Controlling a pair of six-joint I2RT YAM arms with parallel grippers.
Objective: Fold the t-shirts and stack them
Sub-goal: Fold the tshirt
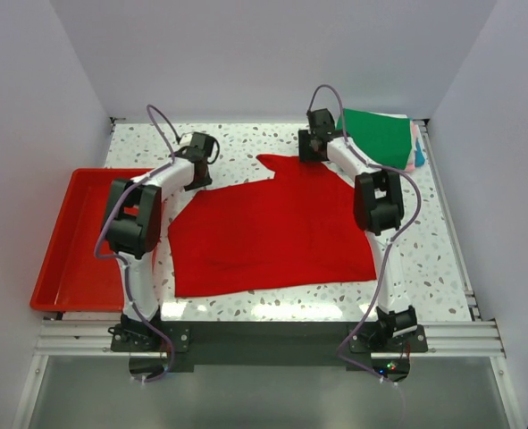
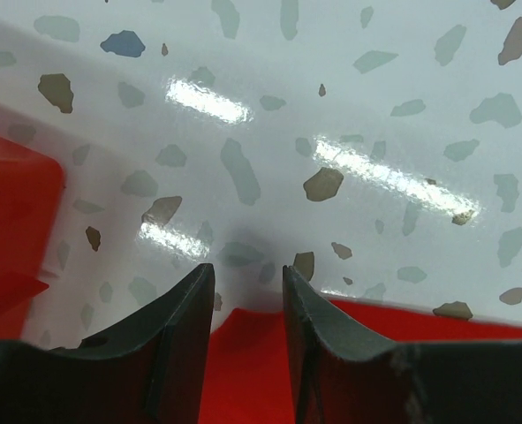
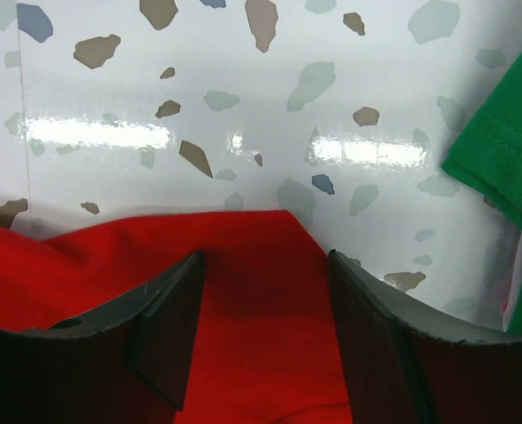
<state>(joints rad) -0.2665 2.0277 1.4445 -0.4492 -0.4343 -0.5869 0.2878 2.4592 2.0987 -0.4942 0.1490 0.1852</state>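
While both arms reach across it, the red t-shirt [image 1: 272, 234] is partly hidden: the left arm [image 1: 147, 210] covers its far-left corner and the right arm [image 1: 375, 201] part of its right side. Each wrist view cuts it off at the bottom, showing only a strip of its far border. The shirt lies opened out in the middle of the counter [image 1: 246, 141]. It is plain bright red and roughly four-sided, with faint creases and one sleeve poking toward the far edge.

The green t-shirt [image 1: 380, 136] sits folded in the far right corner, apart from the red one. It rests on others that show only as pink and teal folded edges [image 1: 416, 147]; their number cannot be made out.

The left fingers [image 2: 177, 344] stand a narrow gap apart, holding nothing, at the red cloth's far edge. The right fingers [image 3: 168, 327] are spread wider over the sleeve tip, also gripping nothing. Whether either pair touches the cloth cannot be told.

A red tray [image 1: 58, 259] lies at the counter's left side, partly behind the left arm.
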